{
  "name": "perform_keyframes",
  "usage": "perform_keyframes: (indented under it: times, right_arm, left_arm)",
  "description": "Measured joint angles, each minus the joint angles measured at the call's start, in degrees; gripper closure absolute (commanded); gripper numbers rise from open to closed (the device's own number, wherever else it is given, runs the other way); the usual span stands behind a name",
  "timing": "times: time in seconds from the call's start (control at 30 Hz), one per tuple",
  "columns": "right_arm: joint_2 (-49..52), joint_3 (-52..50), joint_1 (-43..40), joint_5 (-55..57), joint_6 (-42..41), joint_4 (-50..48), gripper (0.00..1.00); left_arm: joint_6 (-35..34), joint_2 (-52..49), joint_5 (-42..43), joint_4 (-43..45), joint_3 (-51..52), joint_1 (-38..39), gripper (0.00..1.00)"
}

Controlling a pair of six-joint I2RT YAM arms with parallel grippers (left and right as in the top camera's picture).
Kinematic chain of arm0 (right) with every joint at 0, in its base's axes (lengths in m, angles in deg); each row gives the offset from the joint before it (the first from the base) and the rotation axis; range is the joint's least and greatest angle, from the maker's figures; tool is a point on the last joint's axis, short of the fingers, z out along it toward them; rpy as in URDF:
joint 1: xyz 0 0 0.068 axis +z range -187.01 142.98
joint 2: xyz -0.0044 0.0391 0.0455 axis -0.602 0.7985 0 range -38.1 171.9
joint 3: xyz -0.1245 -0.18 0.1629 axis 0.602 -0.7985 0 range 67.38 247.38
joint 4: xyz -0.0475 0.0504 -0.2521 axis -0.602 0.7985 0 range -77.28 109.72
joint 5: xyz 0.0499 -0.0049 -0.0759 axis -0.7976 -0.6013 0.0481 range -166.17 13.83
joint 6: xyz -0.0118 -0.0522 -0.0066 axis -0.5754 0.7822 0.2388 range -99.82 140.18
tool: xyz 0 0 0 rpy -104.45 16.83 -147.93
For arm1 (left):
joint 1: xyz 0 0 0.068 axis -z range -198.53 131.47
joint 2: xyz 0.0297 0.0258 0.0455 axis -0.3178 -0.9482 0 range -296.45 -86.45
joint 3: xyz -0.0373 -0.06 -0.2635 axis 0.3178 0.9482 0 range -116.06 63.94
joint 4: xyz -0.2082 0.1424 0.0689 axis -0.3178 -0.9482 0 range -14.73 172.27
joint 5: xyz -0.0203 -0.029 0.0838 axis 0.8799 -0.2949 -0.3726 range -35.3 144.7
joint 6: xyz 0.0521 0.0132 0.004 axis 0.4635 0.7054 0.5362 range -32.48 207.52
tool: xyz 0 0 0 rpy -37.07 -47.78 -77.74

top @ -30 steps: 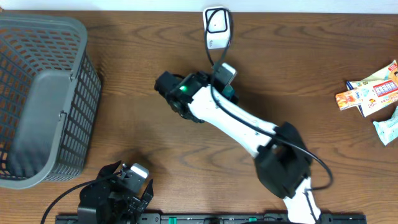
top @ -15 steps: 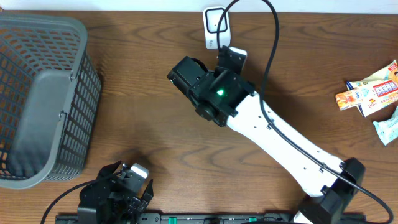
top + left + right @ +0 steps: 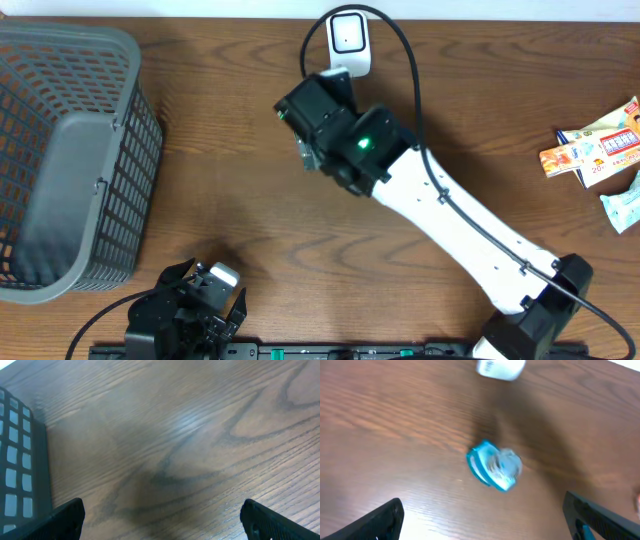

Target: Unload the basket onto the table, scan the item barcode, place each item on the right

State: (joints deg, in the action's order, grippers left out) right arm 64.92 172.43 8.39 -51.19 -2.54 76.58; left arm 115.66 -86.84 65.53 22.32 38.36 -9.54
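**Two open grippers, one small packet loose on the surface**

Both arms hold nothing. The right gripper [image 3: 481,501] hangs over the middle of the surface [image 3: 220,200] with its fingers spread wide, and the small blue packet [image 3: 495,467] sits on the wood between and ahead of them, touching neither. The packet looks blurred in the right wrist view, so I cannot tell which face is up or whether a barcode shows. The white scanner [image 3: 349,40] stands at the far edge, near the packet but apart from it. The left gripper [image 3: 161,505] is also spread open over bare wood beside the basket [image 3: 70,150], well away from the work.

Judging from this, the scan is not done and the packet has to be picked up first.

- The packet looks low and slick, so closing fingers may push it along the wood instead of lifting it.
- A grip across the printed face could cover the barcode, or present the wrong side to the scanner's window.
- A black cable [image 3: 412,70] arcs from the right arm close past the scanner, so a wide swing could catch and tip or turn it.
- The snack packets [image 3: 600,150] at the right edge are well apart and unlikely to interfere.
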Motion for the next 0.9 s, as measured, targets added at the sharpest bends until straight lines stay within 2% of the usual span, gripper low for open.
perform_keyframes:
  times: [0.4, 0.6, 0.9]
  right_arm:
    - [2.3, 0.0, -15.0, -21.4, 16.6, -3.1, 0.01]
    - [6.2, 0.0, -15.0, -25.7, 19.8, -3.2, 0.01]
    - [12.5, 0.0, -14.2, -24.8, 20.5, -4.3, 0.01]
  left_arm:
    - [0.0, 0.0, 0.0, 0.0, 0.0, 0.0, 0.01]
    - [0.0, 0.0, 0.0, 0.0, 0.0, 0.0, 0.01]
    - [0.0, 0.0, 0.0, 0.0, 0.0, 0.0, 0.01]
